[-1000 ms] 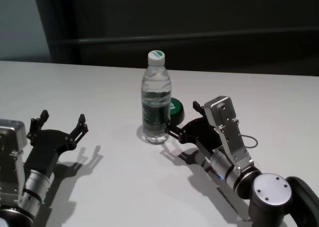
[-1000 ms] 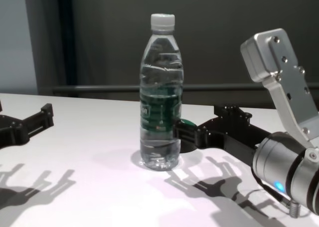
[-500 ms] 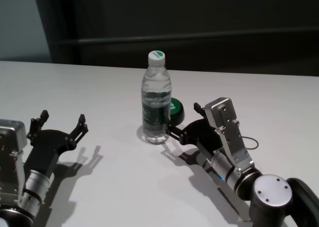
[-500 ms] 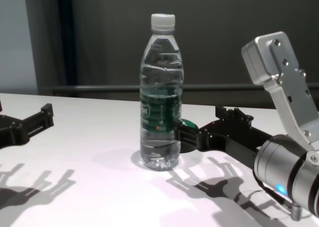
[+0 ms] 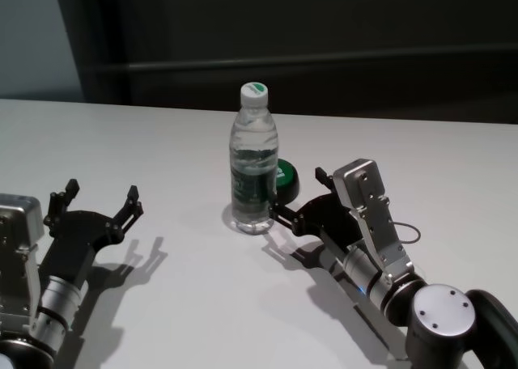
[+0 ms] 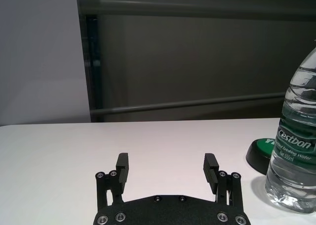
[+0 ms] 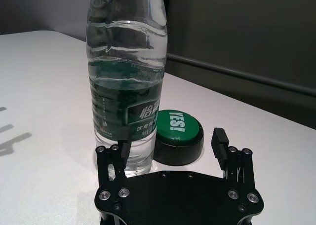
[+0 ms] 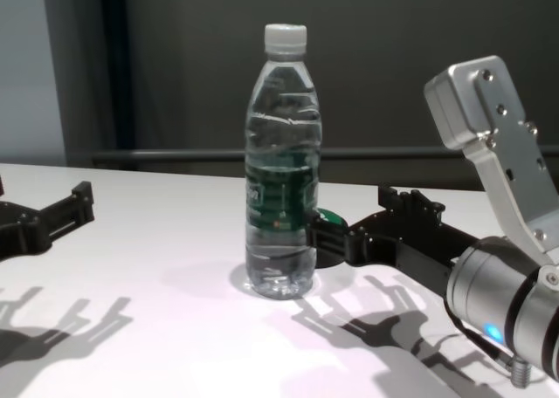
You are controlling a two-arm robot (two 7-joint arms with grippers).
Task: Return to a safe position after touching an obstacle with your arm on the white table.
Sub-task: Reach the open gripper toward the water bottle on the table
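The water bottle (image 5: 254, 159) stood upright near the middle of the white table (image 5: 162, 150), its white cap (image 8: 286, 37) on and the dark green label band (image 7: 126, 99) wrapped around its middle. Just behind it and to the robot's right sat a low black disc with a green top (image 7: 177, 131), close to the bottle's base; whether the two touched could not be told.

The right gripper (image 5: 303, 211) lay low over the table on the bottle's right side, its jaws spread wide and holding nothing. In the right wrist view one fingertip (image 7: 121, 149) stood in front of the bottle's lower wall, right at the plastic or very nearly so, while the other (image 7: 217, 137) was out in open space beyond the disc. The chest view showed the same near fingertip (image 8: 320, 235) right beside the bottle's lower part, with the gripper's shadow (image 8: 367, 324) cast on the tabletop beneath it. The silver forearm link (image 8: 498, 154) rose behind the gripper at the right edge.

The left gripper (image 5: 95, 209) sat well apart from the bottle, on the robot's left side near the table's front, jaws likewise wide and empty. From its wrist camera both fingertips (image 6: 122, 167) pointed across bare tabletop, the bottle showing far off to one side
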